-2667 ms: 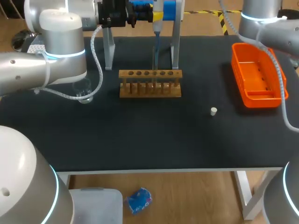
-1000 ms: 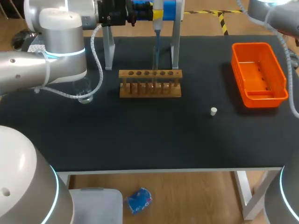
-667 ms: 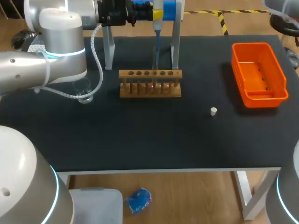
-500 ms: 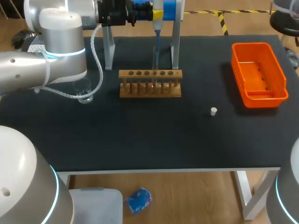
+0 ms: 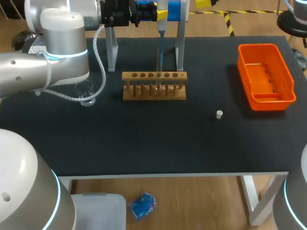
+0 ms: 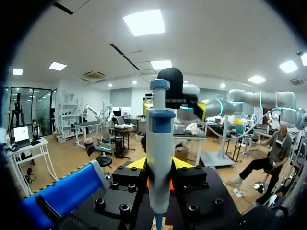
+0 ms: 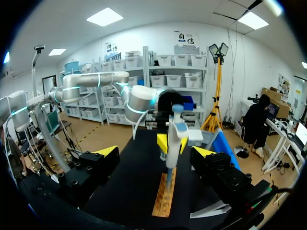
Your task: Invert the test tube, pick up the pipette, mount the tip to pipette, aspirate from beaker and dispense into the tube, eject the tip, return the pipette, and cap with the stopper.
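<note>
The pipette [image 6: 159, 158] hangs upright at the back of the black surface [image 5: 144, 139], blue-capped end on top and thin lower end pointing down into a clear test tube in the wooden rack [image 5: 154, 85]. The left pincer [image 6: 158, 164] is clamped on its body, with 1 yellow fingertip against each side. A blue holder [image 6: 67, 196] sits just beside the pincer, up on the metal stand [image 5: 111, 52]. The left arm [image 5: 57, 52] reaches in from the left side, and a glass beaker [image 5: 85, 94] stands on the surface close under it, left of the rack. A small white stopper [image 5: 219, 114] lies by itself to the right and in front of the rack, well apart from it. Further right, near the edge, sits an orange tray [image 5: 242, 67]. The right pincer [image 7: 156, 152] is drawn back from all this. Its 2 fingers are spread wide with nothing between them, and its wrist view looks along the length of the rack toward the pipette.
</note>
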`<state>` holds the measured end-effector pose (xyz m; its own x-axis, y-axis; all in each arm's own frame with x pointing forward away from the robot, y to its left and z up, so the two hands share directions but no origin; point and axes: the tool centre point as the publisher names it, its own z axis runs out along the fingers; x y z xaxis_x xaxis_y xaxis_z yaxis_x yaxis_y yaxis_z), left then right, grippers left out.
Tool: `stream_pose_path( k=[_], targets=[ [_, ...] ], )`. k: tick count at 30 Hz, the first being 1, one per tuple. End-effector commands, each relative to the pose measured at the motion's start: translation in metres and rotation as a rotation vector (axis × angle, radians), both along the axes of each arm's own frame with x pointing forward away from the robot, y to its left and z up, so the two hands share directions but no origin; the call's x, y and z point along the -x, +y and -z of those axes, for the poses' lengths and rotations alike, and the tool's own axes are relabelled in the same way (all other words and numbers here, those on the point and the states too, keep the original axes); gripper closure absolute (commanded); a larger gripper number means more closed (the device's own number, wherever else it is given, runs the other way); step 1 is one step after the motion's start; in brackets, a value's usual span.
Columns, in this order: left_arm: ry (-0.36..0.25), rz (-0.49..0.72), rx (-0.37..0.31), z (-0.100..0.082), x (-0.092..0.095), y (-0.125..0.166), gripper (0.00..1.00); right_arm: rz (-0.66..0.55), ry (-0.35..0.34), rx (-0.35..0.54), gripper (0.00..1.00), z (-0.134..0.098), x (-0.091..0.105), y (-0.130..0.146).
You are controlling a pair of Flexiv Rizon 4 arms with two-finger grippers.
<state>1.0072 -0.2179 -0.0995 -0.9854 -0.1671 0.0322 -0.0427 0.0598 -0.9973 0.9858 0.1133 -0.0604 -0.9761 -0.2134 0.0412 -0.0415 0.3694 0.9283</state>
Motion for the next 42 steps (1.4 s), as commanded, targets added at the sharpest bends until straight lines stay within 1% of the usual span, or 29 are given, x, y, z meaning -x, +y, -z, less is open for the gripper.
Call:
stream_pose_path(
  k=[1, 4, 6, 23, 24, 26, 30, 35, 42],
  targets=[
    [0.001, -0.002, -0.002, -0.001, 0.0, -0.001, 1.0, 0.009, -0.014, 0.008, 0.0, 0.022, 0.004, 0.0],
    [0.001, -0.002, -0.002, -0.001, 0.0, -0.001, 1.0, 0.031, -0.045, 0.041, 0.0, 0.041, 0.008, 0.0],
    [0.001, -0.002, -0.002, -0.001, 0.0, -0.001, 1.0, 0.053, -0.057, 0.08, 0.0, 0.055, 0.011, -0.002],
    [0.001, -0.002, -0.002, -0.001, 0.0, -0.001, 1.0, 0.053, -0.057, 0.08, 0.0, 0.055, 0.011, -0.002],
    [0.001, -0.002, -0.002, -0.001, 0.0, -0.001, 1.0, 0.05, -0.065, 0.085, 0.0, 0.06, 0.011, 0.001],
    [0.001, -0.002, -0.002, -0.001, 0.0, -0.001, 1.0, 0.053, -0.073, 0.123, 0.0, 0.072, 0.011, 0.004],
    [0.001, -0.002, -0.002, -0.001, 0.0, -0.001, 1.0, 0.05, -0.072, 0.144, 0.0, 0.094, 0.013, 0.007],
    [0.001, -0.002, -0.002, -0.001, 0.0, -0.001, 1.0, 0.045, -0.104, 0.199, 0.0, 0.117, 0.018, 0.011],
    [0.001, -0.002, -0.002, -0.001, 0.0, -0.001, 1.0, 0.057, -0.15, 0.242, 0.0, 0.149, 0.021, 0.017]
  ],
)
